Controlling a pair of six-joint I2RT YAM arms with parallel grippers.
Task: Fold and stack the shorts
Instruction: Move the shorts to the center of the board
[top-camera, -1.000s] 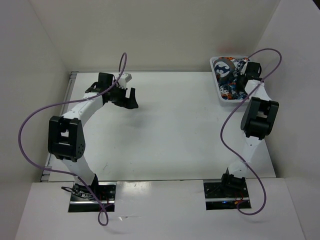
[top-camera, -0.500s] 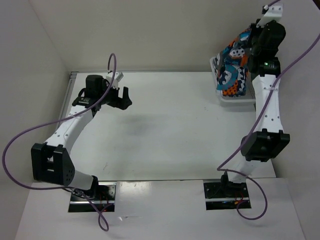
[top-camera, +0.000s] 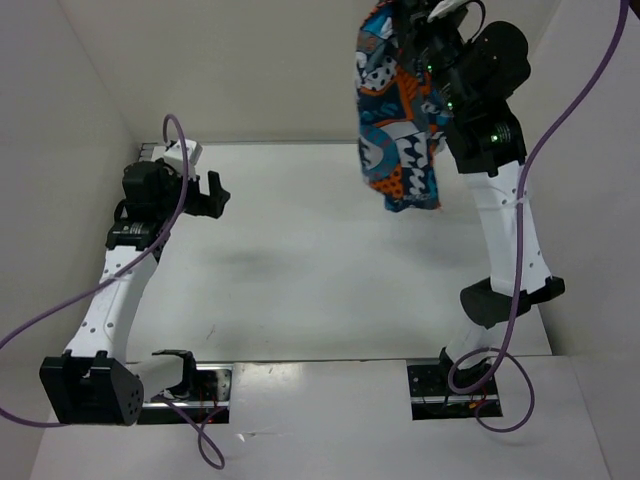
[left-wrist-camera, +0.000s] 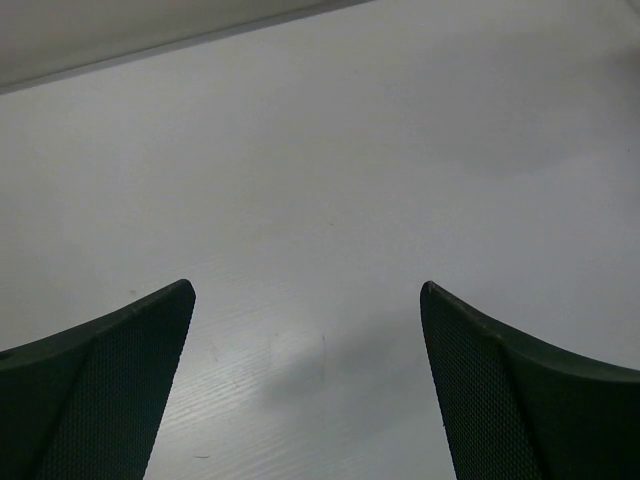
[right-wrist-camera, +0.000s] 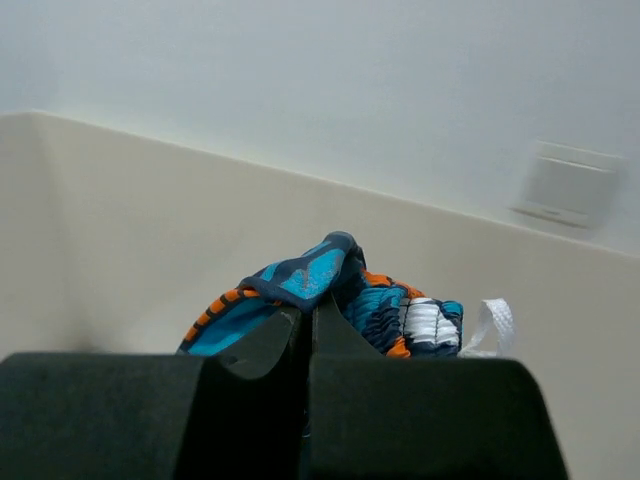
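The shorts (top-camera: 400, 110), printed in blue, orange and white, hang in the air above the far right part of the table. My right gripper (top-camera: 418, 22) is raised high, shut on their top edge. In the right wrist view the pressed-together fingers (right-wrist-camera: 312, 310) pinch a bunched fold of the shorts (right-wrist-camera: 335, 275), with a white drawstring loop beside it. My left gripper (top-camera: 214, 190) hovers over the far left of the table. In the left wrist view it (left-wrist-camera: 308, 290) stands open, with only bare table between its fingers (left-wrist-camera: 120, 385).
The white table (top-camera: 320, 270) is boxed in by white walls on the left, back and right. Purple cables loop off both arms (top-camera: 30, 330). A wall plate (right-wrist-camera: 568, 185) shows in the right wrist view.
My right arm has lifted the shorts out of the tray at the far right, up and a little left, so they hang free. My left arm has drawn back toward the left wall.
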